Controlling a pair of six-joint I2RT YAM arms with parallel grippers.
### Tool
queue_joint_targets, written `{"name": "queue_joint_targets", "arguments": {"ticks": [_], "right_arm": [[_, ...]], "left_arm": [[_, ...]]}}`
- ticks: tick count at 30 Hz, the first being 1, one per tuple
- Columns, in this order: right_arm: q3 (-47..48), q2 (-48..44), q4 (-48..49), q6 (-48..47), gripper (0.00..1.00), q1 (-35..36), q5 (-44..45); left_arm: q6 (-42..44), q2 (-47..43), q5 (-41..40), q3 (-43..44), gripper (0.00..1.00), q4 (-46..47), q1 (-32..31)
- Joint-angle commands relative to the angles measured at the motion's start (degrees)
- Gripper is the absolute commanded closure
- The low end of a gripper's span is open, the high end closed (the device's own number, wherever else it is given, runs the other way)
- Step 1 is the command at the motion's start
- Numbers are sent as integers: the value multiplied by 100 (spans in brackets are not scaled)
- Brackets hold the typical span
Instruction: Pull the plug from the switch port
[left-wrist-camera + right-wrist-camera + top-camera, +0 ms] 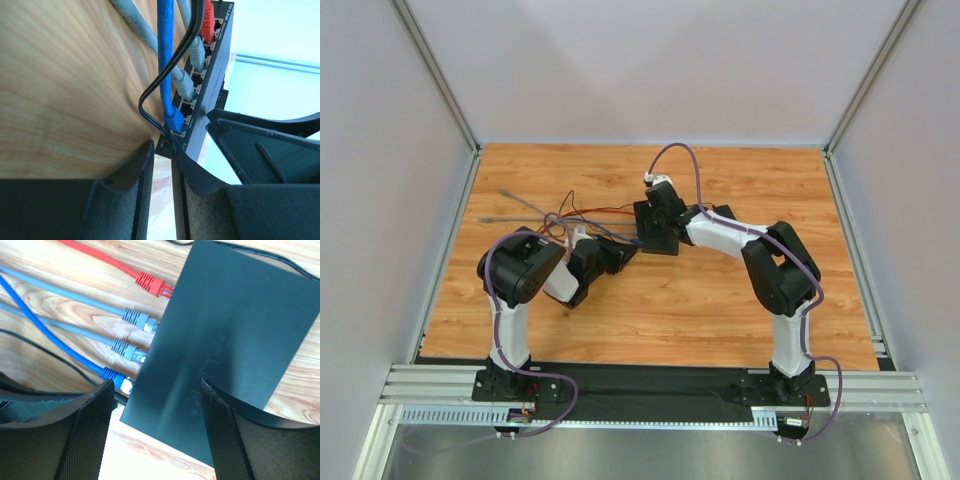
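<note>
The switch [225,325] is a flat black box lying on the wooden table, also seen from above as the switch [660,243]. Along its port edge sit a red plug [152,284], two grey plugs [137,319] and a blue plug [114,376]. My left gripper [162,146] points at the end of that port row, just below the blue plug [172,120], where a thin black cable [150,95] enters the switch. Its fingers stand a narrow slit apart with the switch's corner and wood showing between them. My right gripper [156,385] hangs open over the switch's near corner, one fingertip [205,387] at its top face.
Grey, blue, red and black cables [535,212] trail left across the table from the switch. The table's metal frame [455,230] runs along its left side, with pale walls all round. Both arm bases stand on the black plate [650,385] at the near edge.
</note>
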Motion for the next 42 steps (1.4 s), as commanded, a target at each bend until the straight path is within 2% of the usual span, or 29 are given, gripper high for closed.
{"name": "queue_joint_targets", "arguments": {"ticks": [1, 4, 10, 17, 25, 30, 37, 42], "right_arm": [[-17, -112, 203, -112, 30, -93, -204], [-17, -86, 256, -156, 31, -155, -406], [19, 11, 256, -86, 31, -234, -608], [80, 81, 229, 11, 31, -392, -898], [203, 230, 71, -94, 32, -401, -925], [300, 284, -34, -164, 34, -401, -1004], [633, 380, -789, -331, 36, -313, 199], [1029, 687, -1264, -454, 36, -103, 596]], "left_arm": [[96, 134, -254, 261, 72, 91, -22], [113, 213, -297, 253, 72, 379, -48], [297, 143, -438, 78, 63, 688, -66], [131, 424, -386, 279, 63, 715, -101], [-10, 706, -394, 367, 71, 926, -119], [78, 723, -403, 341, 90, 1014, -136], [96, 758, -465, 236, 100, 1128, -136], [78, 846, -447, 218, 100, 1286, -136]]}}
